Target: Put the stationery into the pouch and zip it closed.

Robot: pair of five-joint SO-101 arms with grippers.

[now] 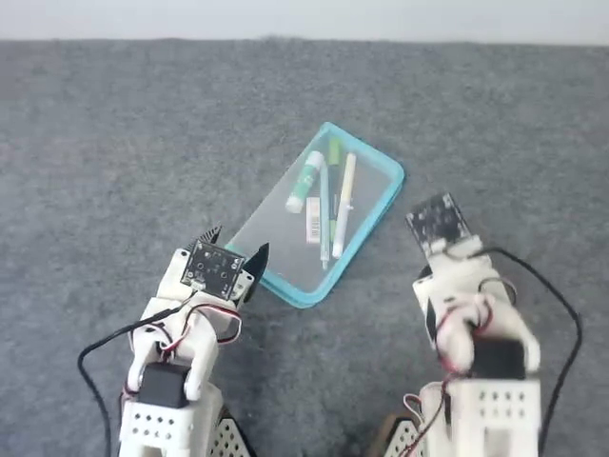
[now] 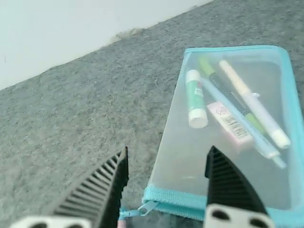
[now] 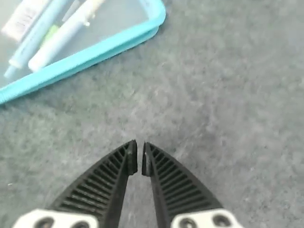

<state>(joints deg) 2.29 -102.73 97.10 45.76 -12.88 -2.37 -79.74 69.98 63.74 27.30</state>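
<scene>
A clear pouch with a teal border [image 1: 285,249] lies slanted on the grey carpet. Inside it lie a glue stick [image 1: 304,181], an eraser [image 1: 313,223] and pens [image 1: 343,205]. My left gripper [image 1: 236,244] is open at the pouch's near corner. From the left wrist, its fingers straddle that end of the pouch [image 2: 190,166], and the zipper pull [image 2: 147,208] lies on the carpet between them. The glue stick [image 2: 194,99], eraser [image 2: 229,124] and pens [image 2: 251,118] show through the plastic. My right gripper [image 3: 139,157] is shut over bare carpet, off the pouch's long edge [image 3: 95,52].
Grey carpet [image 1: 114,143] covers the whole table, with open room on all sides of the pouch. The right arm [image 1: 466,286] stands to the right of the pouch. A pale wall [image 2: 57,28] rises behind the carpet.
</scene>
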